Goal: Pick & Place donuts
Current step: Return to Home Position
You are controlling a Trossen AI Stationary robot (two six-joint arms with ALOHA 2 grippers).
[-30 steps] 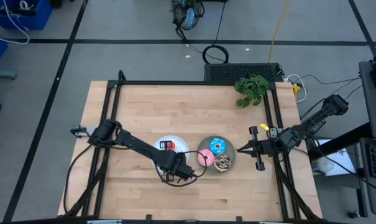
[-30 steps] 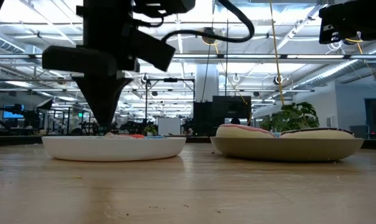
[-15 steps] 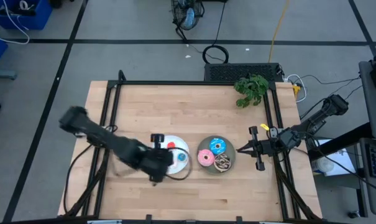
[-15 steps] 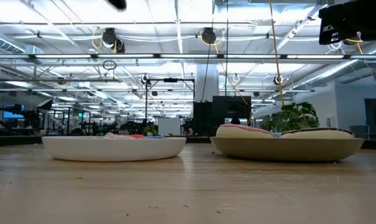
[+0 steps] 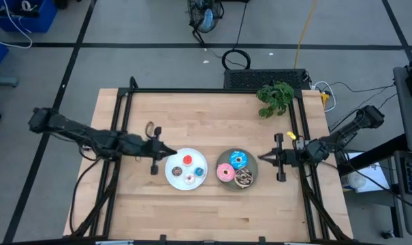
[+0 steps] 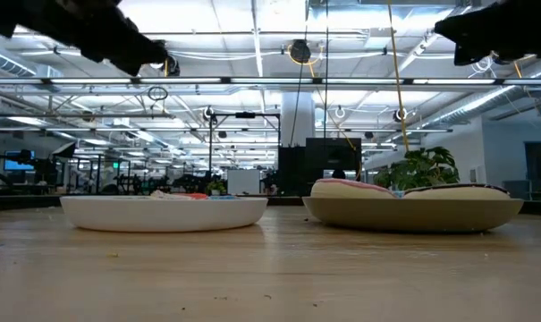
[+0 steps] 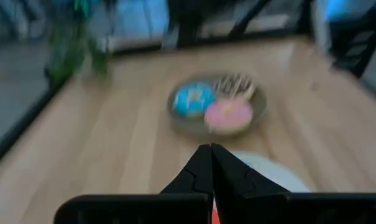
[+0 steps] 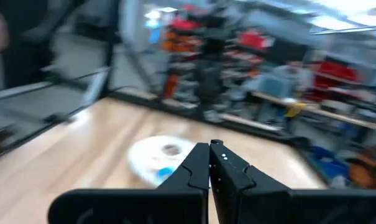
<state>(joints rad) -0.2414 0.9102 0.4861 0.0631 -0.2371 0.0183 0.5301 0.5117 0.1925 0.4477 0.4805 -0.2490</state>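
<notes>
On the wooden desk (image 5: 192, 116), about midway between its left and right edges, two plates lie side by side, just apart. The white plate (image 5: 205, 165), toward the left edge, carries the four tiny donuts: the red one (image 5: 187, 160), the brown one (image 5: 177, 171), the blue one (image 5: 199, 172) and the pink-white one (image 5: 190, 180), all lying flat and apart from each other. The grey plate (image 5: 253, 167), toward the right edge, holds the three larger donuts packed close together: the blue donut (image 5: 238, 160), the pink donut (image 5: 225, 173) and the brown sprinkled donut (image 5: 246, 177). The left claw (image 5: 170, 154) hangs above the desk just beside the white plate's rim on the left-edge side, pointing at the plates, its arm reaching in across the left edge; in its wrist view its fingers (image 7: 203, 167) meet at the tip, clenched on nothing. The right claw (image 5: 261, 158) hangs just beside the grey plate on the right-edge side, facing the other claw, and is likewise clenched and empty. In the low view both arms show only at the top, well above the plates. A green plant (image 5: 275, 97) stands near the desk's far right corner.
</notes>
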